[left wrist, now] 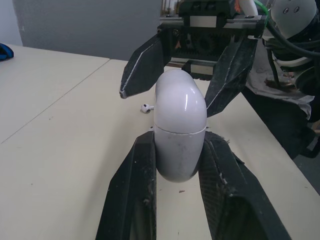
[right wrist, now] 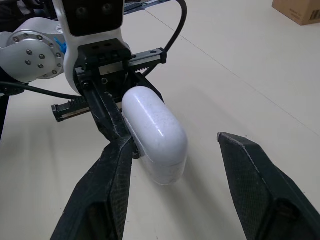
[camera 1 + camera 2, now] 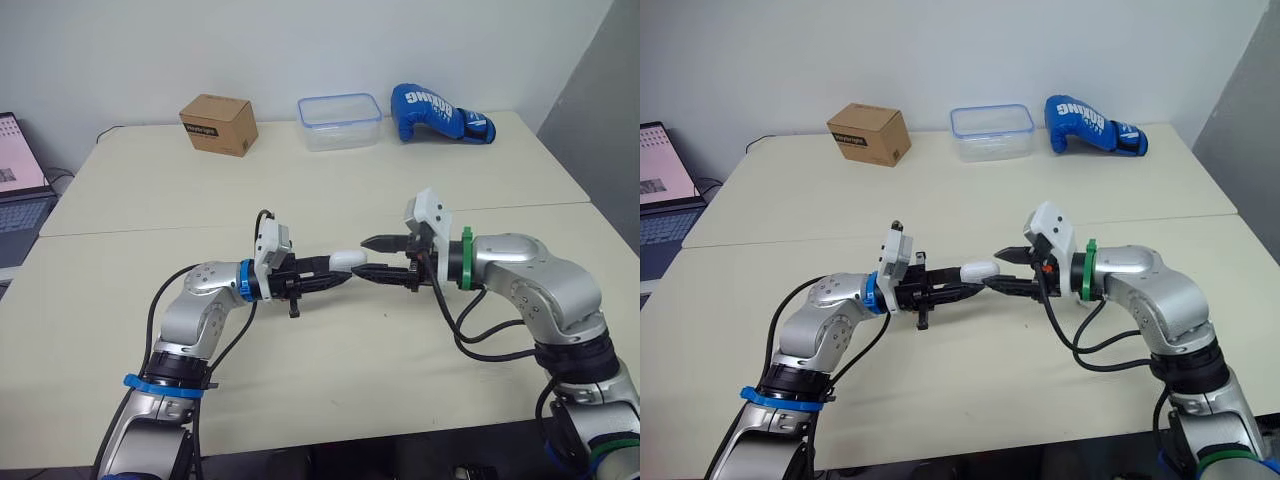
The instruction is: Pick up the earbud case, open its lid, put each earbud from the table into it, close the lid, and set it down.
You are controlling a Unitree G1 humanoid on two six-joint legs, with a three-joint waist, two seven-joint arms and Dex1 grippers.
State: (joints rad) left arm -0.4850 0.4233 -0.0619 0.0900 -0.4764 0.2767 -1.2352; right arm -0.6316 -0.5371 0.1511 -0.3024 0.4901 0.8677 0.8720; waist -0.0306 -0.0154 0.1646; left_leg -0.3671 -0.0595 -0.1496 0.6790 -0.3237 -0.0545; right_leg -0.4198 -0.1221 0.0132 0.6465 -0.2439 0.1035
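Soft, even light falls from overhead across the table (image 3: 130,190), bright and without hard edges. Shadows are faint and diffuse. A pale one spreads on the tabletop beneath the earbud case (image 2: 155,132) in the right wrist view, and a narrow one hugs the near base of the cardboard box (image 3: 218,124). In the left wrist view the case's glossy lid carries a thin white streak of glare. The laptop screen (image 3: 18,155) at the far left glows brighter than its surroundings. The boxing glove (image 3: 435,112) at the far right shows small shiny highlights. The far wall (image 3: 300,40) is evenly lit.
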